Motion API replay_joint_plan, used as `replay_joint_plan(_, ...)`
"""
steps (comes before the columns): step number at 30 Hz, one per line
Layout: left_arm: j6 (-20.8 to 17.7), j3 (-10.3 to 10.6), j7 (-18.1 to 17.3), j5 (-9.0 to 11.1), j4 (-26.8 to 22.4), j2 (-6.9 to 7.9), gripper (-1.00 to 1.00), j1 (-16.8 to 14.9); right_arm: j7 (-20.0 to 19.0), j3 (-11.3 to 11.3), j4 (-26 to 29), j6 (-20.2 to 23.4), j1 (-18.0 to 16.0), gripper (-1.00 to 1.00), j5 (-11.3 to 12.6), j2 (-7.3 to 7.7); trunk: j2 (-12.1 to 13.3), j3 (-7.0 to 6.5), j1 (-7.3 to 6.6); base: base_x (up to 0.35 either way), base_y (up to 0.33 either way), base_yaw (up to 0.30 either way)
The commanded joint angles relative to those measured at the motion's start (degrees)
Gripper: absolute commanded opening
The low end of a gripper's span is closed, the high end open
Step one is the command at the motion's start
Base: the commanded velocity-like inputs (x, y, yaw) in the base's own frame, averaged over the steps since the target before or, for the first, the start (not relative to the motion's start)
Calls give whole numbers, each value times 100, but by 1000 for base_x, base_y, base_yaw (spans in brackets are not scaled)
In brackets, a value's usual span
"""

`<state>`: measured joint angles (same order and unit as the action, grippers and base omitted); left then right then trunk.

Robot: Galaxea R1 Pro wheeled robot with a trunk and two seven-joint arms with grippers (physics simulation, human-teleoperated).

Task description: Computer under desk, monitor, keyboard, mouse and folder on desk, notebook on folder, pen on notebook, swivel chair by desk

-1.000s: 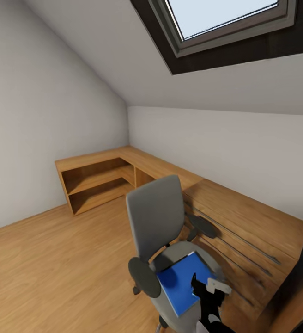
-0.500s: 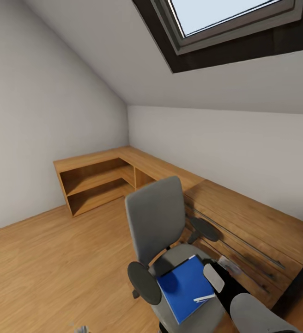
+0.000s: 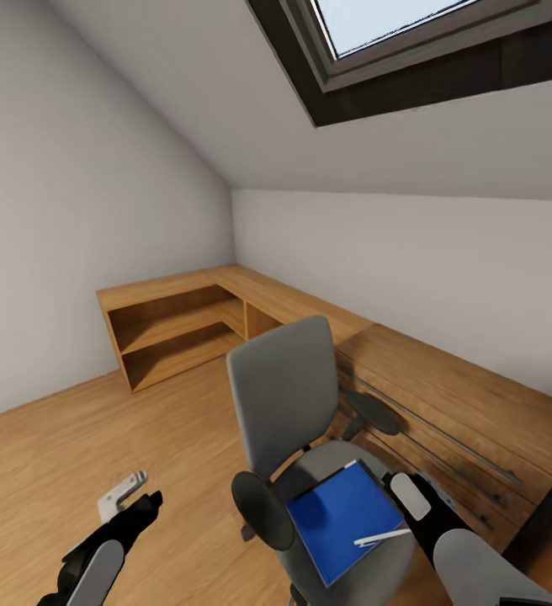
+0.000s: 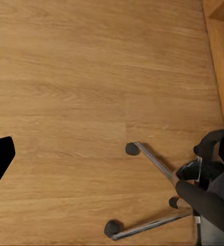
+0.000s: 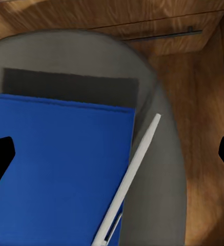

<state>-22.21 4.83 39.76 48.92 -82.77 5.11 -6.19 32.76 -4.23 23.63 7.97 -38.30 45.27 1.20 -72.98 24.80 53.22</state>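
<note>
Head view: my left gripper (image 3: 129, 492) has just risen into frame over the floor, fingers apart, while my right gripper (image 5: 112, 148), also apart, hovers above the blue folder (image 3: 343, 520) and pen (image 3: 381, 536) on the chair (image 3: 289, 404), pickup imminent.

Matt grey cloth covers the swivel chair (image 3: 286, 404), its smooth blue folder (image 3: 343, 520) beside the grained wooden desk (image 3: 453, 404).

Blue folder (image 5: 55, 169) on grey seat (image 5: 158, 169); white pen (image 5: 129, 177) across folder edge.
</note>
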Motion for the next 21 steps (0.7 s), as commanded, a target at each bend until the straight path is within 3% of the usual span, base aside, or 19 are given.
replay_joint_plan(1,-50,28,84,131,95,-1,100,-5,30,-11,4,38,-2,100,19,-6,-46,25,23,0,0,0)
replay_joint_plan(6,-98,28,124,239,530,41,100,-5,58,-11,-25,50,-2,100,128,-13,-246,115,133,0,0,8)
replay_joint_plan(9,-105,40,144,256,434,34,100,-5,64,-14,-40,109,-2,100,202,-14,-367,169,198,0,0,147)
replay_joint_plan(11,-107,49,157,257,406,24,100,-5,64,-16,-223,290,-2,100,392,-11,-447,210,242,0,0,188)
replay_joint_plan(12,-52,53,157,259,396,18,100,-5,134,-9,-358,383,-2,100,646,-10,-487,229,264,0,0,42)
replay_joint_plan(17,11,54,154,259,375,17,100,-5,225,-16,-393,597,-2,100,737,-7,-687,320,374,0,0,12)
replay_joint_plan(21,15,54,151,258,360,17,100,-3,236,-13,-399,776,-2,100,968,0,-848,392,462,0,0,0)
